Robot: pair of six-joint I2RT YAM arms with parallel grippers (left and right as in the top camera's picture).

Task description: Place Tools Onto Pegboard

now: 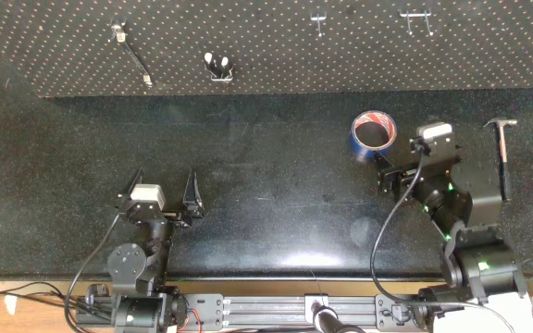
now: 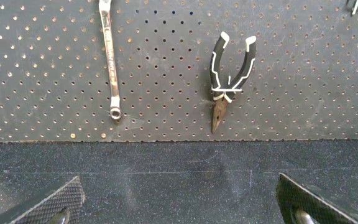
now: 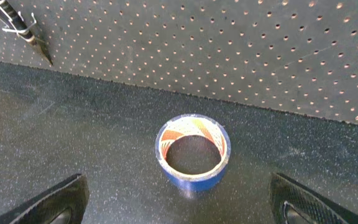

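Right gripper (image 3: pixel 178 208) — wide open, apparently empty — faces tape roll (image 3: pixel 192 163).

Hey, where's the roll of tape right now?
The tape sits on the black mat at the top view's right, close to the pegboard and left of the hammer.

No writing, number or sign can be read in any view. The inner core of the blue tape roll (image 3: pixel 191 177), standing on the desk (image 3: pixel 92 124) just ahead of the right jaws, carries an orange-and-white print too small to make out as letters. Any stamp on the shank of the wrench (image 2: pixel 109 56), hanging on the pegboard (image 2: pixel 166 93) ahead of the left jaws, is likewise too small to tell.
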